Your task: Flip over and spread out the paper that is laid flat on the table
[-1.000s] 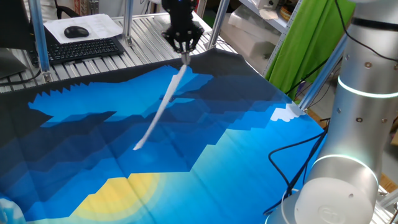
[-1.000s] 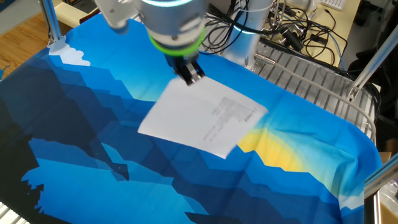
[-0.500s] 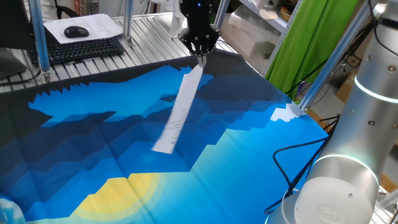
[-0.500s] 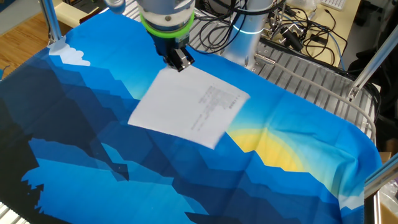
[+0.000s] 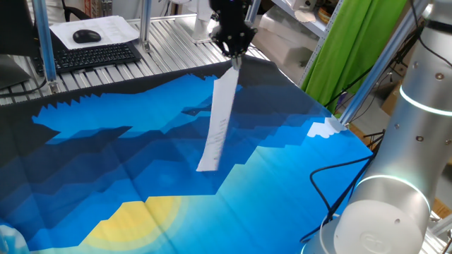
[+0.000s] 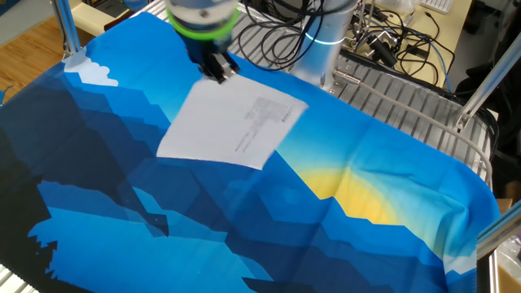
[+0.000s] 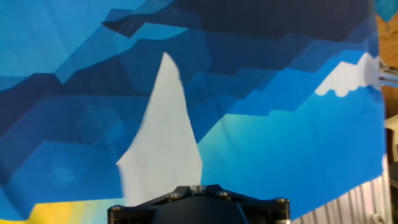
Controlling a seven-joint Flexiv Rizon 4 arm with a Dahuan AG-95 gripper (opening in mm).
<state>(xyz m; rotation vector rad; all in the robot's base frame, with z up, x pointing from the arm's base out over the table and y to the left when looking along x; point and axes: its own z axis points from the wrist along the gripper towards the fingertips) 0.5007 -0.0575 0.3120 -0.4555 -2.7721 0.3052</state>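
The paper (image 5: 217,120) is a thin white sheet with faint print showing on one face. It hangs in the air from one edge, off the table (image 5: 282,176), a blue cloth with dark and light bands. My gripper (image 5: 234,62) is shut on the sheet's top edge, high over the far side of the table. In the other fixed view the sheet (image 6: 232,126) hangs broadside below the gripper (image 6: 217,72). In the hand view the paper (image 7: 163,143) tapers away from the closed fingers (image 7: 196,186) down toward the cloth.
A ribbed metal bench with a keyboard (image 5: 92,56), a mouse (image 5: 86,35) on a printed sheet, and upright frame posts (image 5: 44,42) stands behind the table. The arm's base (image 5: 395,162) is at the right. Cables (image 6: 383,41) lie beyond the far edge.
My gripper has carried the paper sideways across the table, rightward in one fixed view and leftward in the other. The hanging sheet has swung along and now hangs more upright.
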